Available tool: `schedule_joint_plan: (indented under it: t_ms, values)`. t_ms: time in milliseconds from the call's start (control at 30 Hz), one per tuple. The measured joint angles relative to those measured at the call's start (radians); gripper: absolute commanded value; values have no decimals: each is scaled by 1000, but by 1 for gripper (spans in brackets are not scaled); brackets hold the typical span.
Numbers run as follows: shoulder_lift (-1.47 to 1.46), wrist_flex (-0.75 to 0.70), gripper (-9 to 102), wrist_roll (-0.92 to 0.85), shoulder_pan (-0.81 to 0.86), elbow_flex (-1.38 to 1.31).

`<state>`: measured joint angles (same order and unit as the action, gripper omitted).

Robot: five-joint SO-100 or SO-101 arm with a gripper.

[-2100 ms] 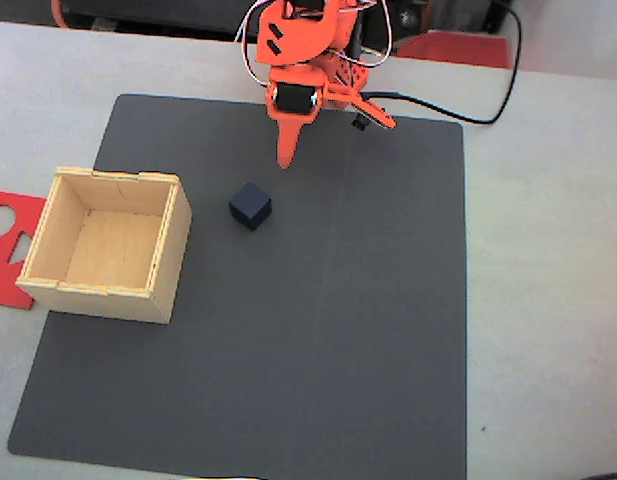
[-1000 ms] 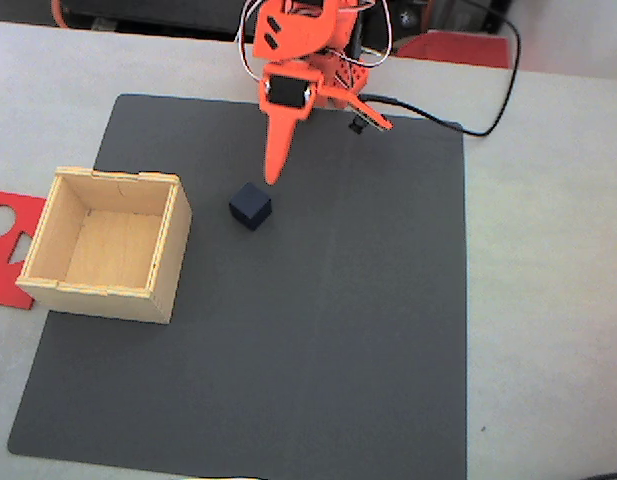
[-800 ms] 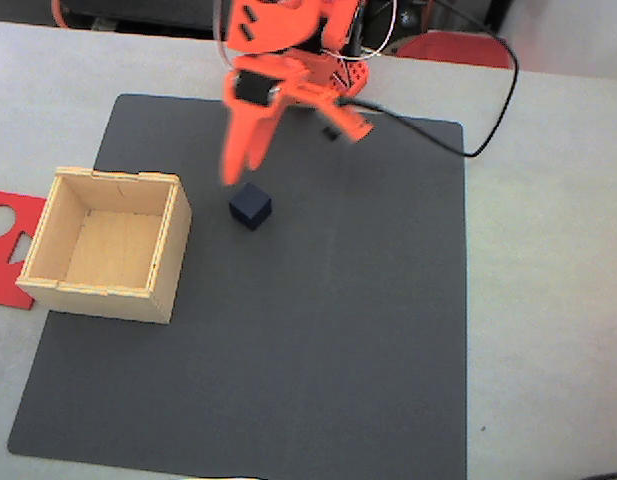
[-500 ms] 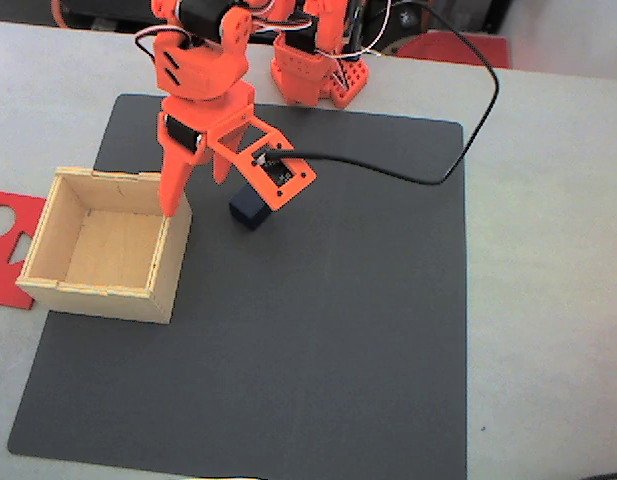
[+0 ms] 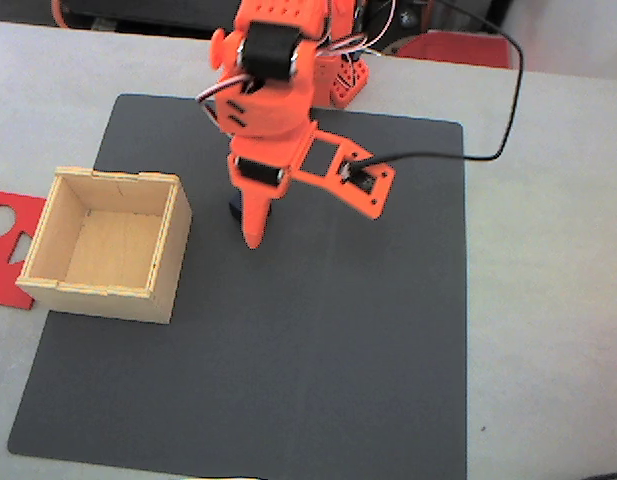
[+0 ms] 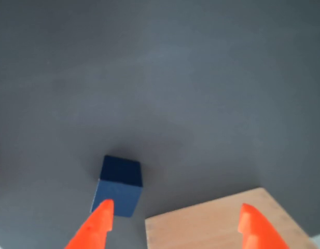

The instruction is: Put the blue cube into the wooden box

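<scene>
Fixed view, from the 9 o'clock edge: flat red cut-out sheet (image 5: pixel 2 262), then the square light plywood box (image 5: pixel 174 250) on the dark grey mat (image 5: pixel 338 350). The orange arm (image 5: pixel 273 110) hangs over the spot at roughly 2 o'clock from the box, and a black cable (image 5: pixel 508 110) loops off toward 1 o'clock. The small dark navy cube (image 6: pixel 120 184) sits flat on the mat there, near the box's right wall but apart from it, mostly hidden under the arm. In the wrist view the gripper (image 6: pixel 175 218) has its fingers spread wide with nothing held. The left tip overlaps the cube's near face, and a box corner lies in the gap at 5 o'clock from the cube.

Risk: the gap is centred on the box corner, not on the cube. A straight drop likely lands the left finger on top of the cube or shoves it sideways, and the right finger may hit the box wall. It probably needs a shift toward 9 o'clock in the wrist view first.

Orientation: it's a cube, so no long axis. The top face is level, with edges slightly skewed to the finger line, so closing may pinch across corners and twist it.
</scene>
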<state>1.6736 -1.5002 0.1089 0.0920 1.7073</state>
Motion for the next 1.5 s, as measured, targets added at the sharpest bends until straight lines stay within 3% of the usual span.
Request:
schedule_joint_plan:
  t_ms: [333, 700, 1500]
  values:
    - [-141, -141, 32, 8, 48, -127]
    - [-310, -238, 29, -37, 20, -176]
    - [-284, -291, 28, -144, 212, -176]
